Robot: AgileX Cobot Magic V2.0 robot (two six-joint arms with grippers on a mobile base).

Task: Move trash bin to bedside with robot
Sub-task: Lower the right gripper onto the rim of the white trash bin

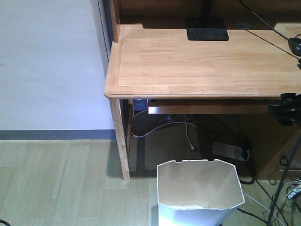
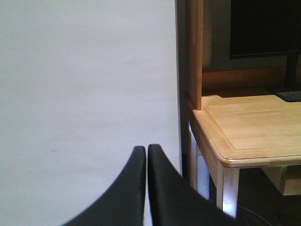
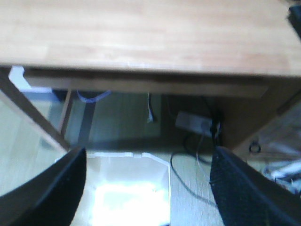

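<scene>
I'm hovering right gripper (image 3: pixel 149 155) wide open, empty, trash bin (image 3: pixel 127 193) well below on the floor; left gripper (image 2: pixel 146 149) closed, idle.

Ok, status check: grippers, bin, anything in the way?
Left gripper jaws shut, empty. Right gripper jaws open away from trash bin, not gripping. Bin on floor by desk; cables beside it, bed out of view.
</scene>
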